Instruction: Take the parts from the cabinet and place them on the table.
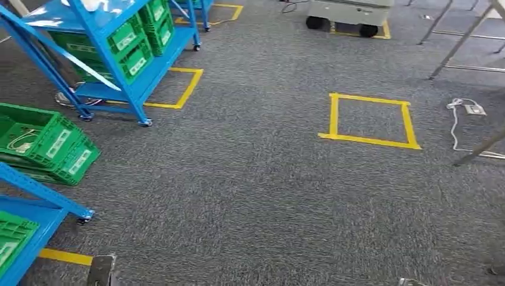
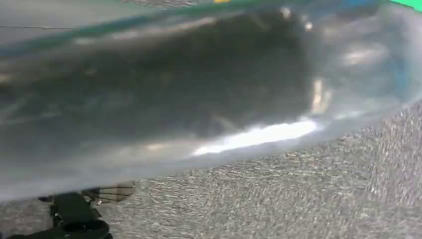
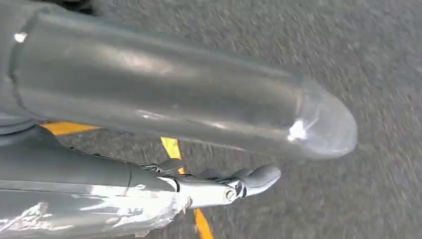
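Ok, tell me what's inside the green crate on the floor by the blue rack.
The green crate sits on another green one and holds a white cable-like item on its bottom. Its near wall covers the rest of the inside.

Even light; blurred, glary wrist views

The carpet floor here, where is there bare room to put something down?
Free: the carpet between the blue rack and the yellow tape square, and inside that square. Crowded: the side where green crates stand, and by the white cable.

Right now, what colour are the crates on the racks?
Green crates on blue racks; head view.
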Motion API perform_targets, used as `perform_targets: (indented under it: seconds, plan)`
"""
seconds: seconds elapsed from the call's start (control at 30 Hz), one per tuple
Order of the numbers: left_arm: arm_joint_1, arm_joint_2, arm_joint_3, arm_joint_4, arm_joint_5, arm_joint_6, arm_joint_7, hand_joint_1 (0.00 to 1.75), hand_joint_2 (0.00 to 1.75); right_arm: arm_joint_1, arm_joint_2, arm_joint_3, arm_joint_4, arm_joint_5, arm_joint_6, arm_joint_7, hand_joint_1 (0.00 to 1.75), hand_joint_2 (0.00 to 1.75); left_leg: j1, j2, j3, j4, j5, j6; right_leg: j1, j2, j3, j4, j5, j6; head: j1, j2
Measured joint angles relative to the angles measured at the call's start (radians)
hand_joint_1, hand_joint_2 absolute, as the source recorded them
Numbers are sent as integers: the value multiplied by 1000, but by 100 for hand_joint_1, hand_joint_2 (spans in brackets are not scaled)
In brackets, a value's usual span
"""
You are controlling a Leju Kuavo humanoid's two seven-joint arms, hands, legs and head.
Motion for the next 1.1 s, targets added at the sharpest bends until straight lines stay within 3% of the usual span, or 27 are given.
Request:
perform_targets:
  seconds: [0.03,0.07,0.1,0.13,0.17,0.2,0.27,0.33,0.37,0.4,0.43,0.5,0.53,0.57,0.6,0.63,0.67,0.7,0.73,0.83,0.87,0.9,0.93,1.0,1.03,1.07,1.1]
  plan:
    - [2,0,1,0,0,-3,0,0,0,1,0,0,1,0,0,0,0,0,-2,-16,1,0,0,0,1,1,-14,10,14,-4,0,0]
    - [3,1,1,0,-1,-3,0,0,0,1,0,0,1,1,0,0,0,0,-3,-34,2,1,0,0,3,3,-2,-35,55,-9,0,0]
    - [3,1,2,0,-3,-3,0,0,0,0,0,0,1,2,0,0,0,0,-3,-49,4,1,0,0,3,9,28,-112,104,-14,0,0]
    - [3,1,2,0,-9,-2,0,0,0,-1,0,0,1,4,0,0,0,0,-3,-64,6,1,1,0,3,29,72,-211,157,-19,0,0]
    - [2,1,2,0,-13,-1,0,0,0,-2,0,0,1,4,0,0,0,0,-1,-76,6,1,1,-3,1,69,102,-284,180,-22,0,0]
    - [0,2,3,0,-17,0,0,0,0,-3,0,0,2,5,0,0,0,0,-7,-85,0,7,2,-10,-5,102,111,-309,168,-22,-1,0]
    - [2,2,7,0,-21,0,0,0,0,-6,0,0,4,6,0,0,0,0,3,-107,-10,0,11,-24,2,82,116,-305,170,-24,-1,0]
    - [10,3,11,0,-21,0,0,0,0,-7,1,0,4,6,0,0,0,0,5,-130,-14,-4,18,-38,0,58,117,-317,180,-37,-2,0]
    - [12,4,12,0,-22,1,-1,0,0,-7,2,0,5,6,0,0,0,0,1,-80,-22,10,1,-38,-1,43,122,-323,185,-42,-1,0]
    - [10,3,14,0,-24,3,-1,0,0,-6,2,0,5,6,0,0,0,0,-3,-34,-43,55,-33,-41,-1,33,123,-326,186,-49,-10,0]
    - [5,2,16,0,-29,4,-1,0,0,-4,2,-1,5,5,0,0,0,0,-2,-5,-85,142,-80,-45,2,14,122,-326,186,-50,-10,0]
    - [4,0,16,0,-32,6,-1,0,0,-2,2,-1,5,5,0,0,0,0,1,13,-154,291,-137,-50,4,-19,121,-326,183,-53,-10,0]
    - [6,1,17,0,-33,8,-1,0,0,-1,2,-1,5,5,0,0,0,0,2,15,-163,311,-134,-53,4,-32,122,-326,183,-53,-10,0]
    - [8,1,18,0,-34,8,-1,0,0,-2,2,-1,5,6,0,0,0,0,4,17,-149,288,-110,-55,3,-45,122,-326,182,-52,-10,0]
    - [8,1,18,0,-36,9,-1,0,0,-4,2,-1,6,6,0,0,0,0,6,21,-117,227,-72,-57,2,-58,123,-326,180,-50,-10,0]
    - [7,2,19,0,-36,9,-1,0,0,-4,2,-1,6,6,0,0,0,0,6,37,-62,128,-26,-58,0,-70,127,-326,178,-46,-10,0]
    - [6,2,19,0,-40,9,-1,0,0,-5,2,-1,6,6,1,0,0,0,6,82,-7,36,5,-59,1,-83,132,-325,173,-39,-10,0]
    - [2,0,19,0,-42,9,-1,0,0,-4,1,-1,6,6,2,0,0,0,-2,115,13,-4,-5,-64,11,-91,129,-319,166,-31,-14,0]
    - [-2,0,20,-1,-45,9,-1,0,0,-3,1,-1,6,6,2,0,0,0,1,95,8,-2,-4,-43,12,-103,131,-318,163,-26,-9,0]
    - [5,-2,26,-1,-57,9,-2,0,0,-11,1,-1,6,8,-2,0,0,0,-3,60,5,-4,-4,-24,8,-133,147,-323,158,-13,-8,0]
    - [7,-2,27,-1,-62,9,-2,0,0,-12,1,-1,6,9,-2,0,0,0,2,52,7,-6,-1,-18,3,-87,139,-311,147,-4,-5,0]
    - [5,1,29,-1,-63,9,-2,0,0,-11,1,-1,6,9,-3,0,0,0,4,43,7,-6,-1,-11,2,-40,123,-271,118,-4,-2,0]
    - [0,-1,32,-1,-65,9,-3,0,0,-8,1,0,7,9,-3,0,0,0,4,30,5,-6,0,-5,1,-15,87,-193,79,-3,2,0]
    - [-2,-3,36,-2,-73,7,-3,0,0,-4,1,0,7,9,-4,0,0,0,2,2,4,-6,-1,-3,2,-1,5,-29,15,-2,3,0]
    - [-1,-3,40,-1,-74,7,-3,0,0,-3,1,-1,7,9,-5,0,0,0,2,-10,4,-6,-1,-3,2,0,-20,10,9,-3,3,0]
    - [2,-3,43,-1,-75,7,-3,0,0,-3,1,-1,7,9,-5,0,0,0,2,-26,5,-6,-1,-3,2,0,-23,0,29,-5,3,0]
    - [2,-3,44,-1,-76,7,-3,0,0,-4,1,-1,7,9,-5,0,0,0,2,-41,6,-5,0,-4,1,2,-2,-55,71,-8,3,0]
